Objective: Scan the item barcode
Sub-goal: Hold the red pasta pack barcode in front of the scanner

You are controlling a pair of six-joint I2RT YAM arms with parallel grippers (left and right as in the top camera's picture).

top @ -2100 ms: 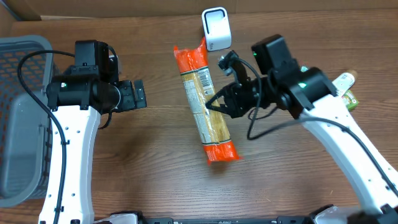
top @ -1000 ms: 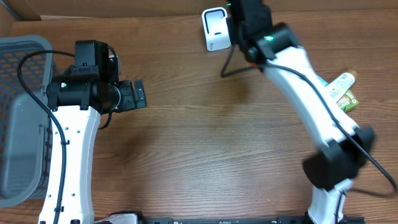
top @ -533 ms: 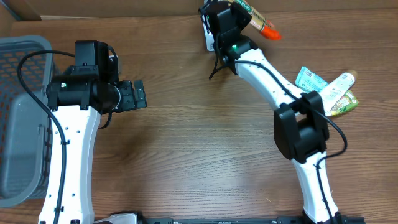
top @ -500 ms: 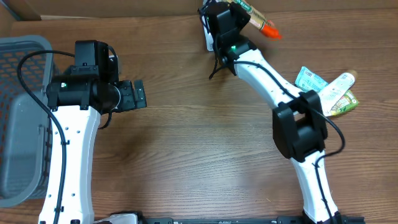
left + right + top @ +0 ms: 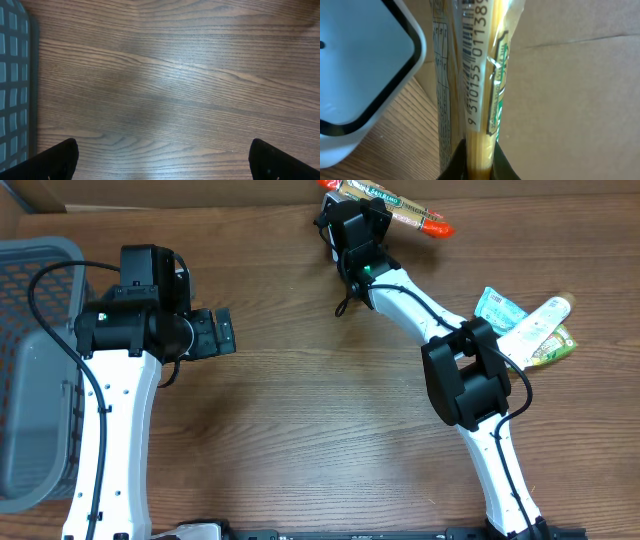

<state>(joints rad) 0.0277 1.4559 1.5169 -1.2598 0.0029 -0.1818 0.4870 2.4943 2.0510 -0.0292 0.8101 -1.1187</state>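
Right gripper [image 5: 478, 154], pasta packet [image 5: 481, 75] lengthwise ahead

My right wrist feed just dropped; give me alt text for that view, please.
The right gripper is shut on a pasta pack, its barcode running up the frame. A white scanner sits close at left over the wood table; brown cardboard fills the right.

Both arms pair white tubular links with black, boxy joint housings. On the left arm [image 5: 110, 430], at the overhead frame's left, a thin black cable [image 5: 62, 268] arcs off the upper housing and runs along the white link. The right arm [image 5: 425, 298], upper right, has a bulky black elbow block [image 5: 465, 375], a small green light [image 5: 367, 270] and another thin black cable. The left fingers [image 5: 57, 157] are matte black wedges in the wrist view's bottom corners; the right fingers [image 5: 457, 162] are dark too.
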